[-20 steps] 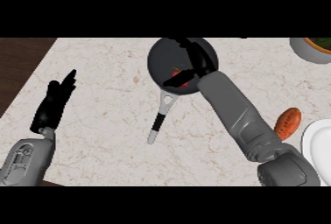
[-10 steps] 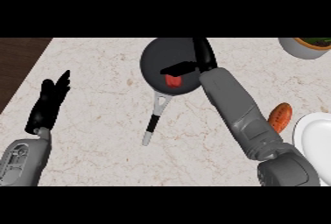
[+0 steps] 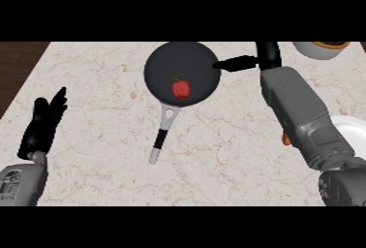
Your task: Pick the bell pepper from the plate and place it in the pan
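We looked steeply down at a pale marbled counter (image 3: pixel 236 164), and we took the dark round pan (image 3: pixel 181 72) near its far edge as our landmark. The red bell pepper (image 3: pixel 181 88) lay inside the pan, a little toward the nearer side of the pan's floor, touched by neither hand. The pan's handle (image 3: pixel 163 135) ran from the nearer rim toward us, first silver, then black, then silver at the tip.

Just right of the pan was our right hand (image 3: pixel 259 59), its fingers straight and relaxed, holding nothing. One finger (image 3: pixel 232 63) pointed left toward the pan's right rim; we could not tell whether it touched the rim. Its grey forearm (image 3: pixel 297 109) ran from there toward us on the right.

Well to the left of the pan, nearer to us, our left hand (image 3: pixel 44 128) rested open with its fingers up, straight and close together, empty.

Far right of the pan, part of a white plate (image 3: pixel 353 133) showed beyond the right forearm, with a small orange thing (image 3: pixel 286 140) at the arm's edge. Right of the pan, at the far edge, sat a pale plant pot, cut off.
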`<state>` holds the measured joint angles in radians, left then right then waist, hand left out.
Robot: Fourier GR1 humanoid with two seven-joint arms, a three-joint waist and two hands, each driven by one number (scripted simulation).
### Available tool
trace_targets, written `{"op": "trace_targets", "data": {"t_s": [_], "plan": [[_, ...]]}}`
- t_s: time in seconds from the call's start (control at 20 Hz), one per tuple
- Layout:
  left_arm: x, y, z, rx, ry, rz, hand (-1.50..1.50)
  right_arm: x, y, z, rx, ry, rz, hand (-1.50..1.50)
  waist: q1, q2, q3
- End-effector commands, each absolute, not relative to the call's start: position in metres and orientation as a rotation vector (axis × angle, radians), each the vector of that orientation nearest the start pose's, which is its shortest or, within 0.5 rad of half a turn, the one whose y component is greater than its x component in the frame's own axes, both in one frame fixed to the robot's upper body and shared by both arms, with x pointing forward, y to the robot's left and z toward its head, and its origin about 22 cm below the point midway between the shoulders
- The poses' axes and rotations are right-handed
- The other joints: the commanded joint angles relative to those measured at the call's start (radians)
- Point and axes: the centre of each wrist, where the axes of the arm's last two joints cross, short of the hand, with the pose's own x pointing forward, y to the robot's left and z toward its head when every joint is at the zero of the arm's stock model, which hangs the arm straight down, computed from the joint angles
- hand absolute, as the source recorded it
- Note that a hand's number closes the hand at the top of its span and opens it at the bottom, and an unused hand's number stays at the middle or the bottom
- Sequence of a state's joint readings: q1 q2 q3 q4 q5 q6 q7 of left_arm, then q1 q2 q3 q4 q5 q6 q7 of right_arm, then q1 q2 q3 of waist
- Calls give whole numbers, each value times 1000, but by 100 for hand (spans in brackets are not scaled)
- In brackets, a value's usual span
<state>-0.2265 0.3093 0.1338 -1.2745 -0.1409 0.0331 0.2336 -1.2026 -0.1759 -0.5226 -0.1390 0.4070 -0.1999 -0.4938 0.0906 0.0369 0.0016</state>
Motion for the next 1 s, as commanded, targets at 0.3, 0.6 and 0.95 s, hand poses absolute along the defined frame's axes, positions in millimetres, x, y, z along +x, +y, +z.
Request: {"op": "trace_targets", "data": {"t_s": [0.3, 0.6, 0.95], "plan": [[293, 330, 18, 428, -1255, -146, 0, 451, -310, 99, -196, -1796, 259, -150, -19, -3, 2], [301, 321, 18, 456, -1247, -131, 0, 437, -350, 96, -200, -1789, 313, -150, -27, -2, 2], [292, 320, 15, 450, -1263, -161, 0, 423, -398, 116, -200, -1804, 335, -150, -16, -1, 3]]}}
